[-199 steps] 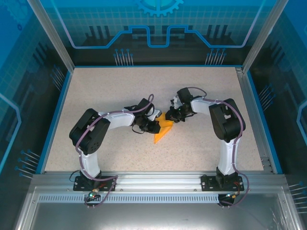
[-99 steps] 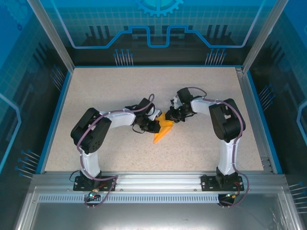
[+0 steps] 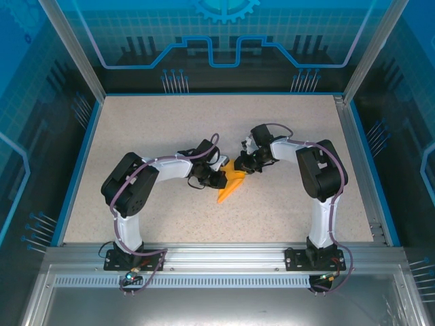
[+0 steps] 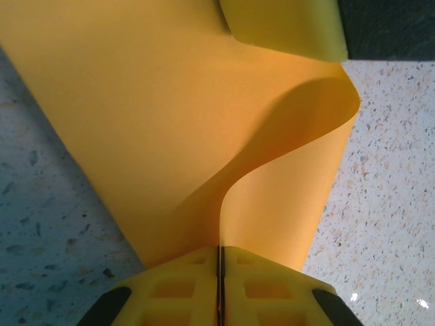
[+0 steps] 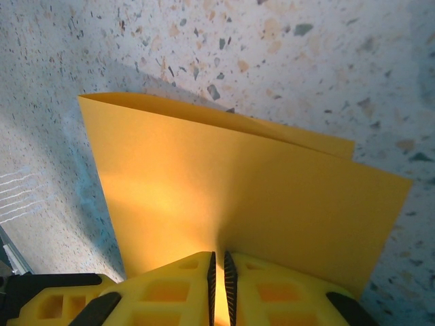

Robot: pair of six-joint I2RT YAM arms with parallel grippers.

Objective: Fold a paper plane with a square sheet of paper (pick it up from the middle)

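Note:
The square sheet of paper [image 3: 232,183], orange-yellow and creased into a narrow triangle, is at mid-table between both arms, its tip pointing to the near left. My left gripper [image 3: 219,178] is shut on its left edge; in the left wrist view the paper [image 4: 170,129] curls upward out of the pressed-together jaws of the left gripper [image 4: 221,261]. My right gripper [image 3: 245,166] is slightly open around the paper's far right edge. Through the right wrist camera, the folded paper [image 5: 238,190] runs into the narrow slit between the right gripper's [image 5: 217,265] jaws.
The speckled table [image 3: 170,129] is walled by a blue rim [image 3: 76,163] on the left, back and right. A metal rail [image 3: 224,255] carrying both arm bases runs along the near edge.

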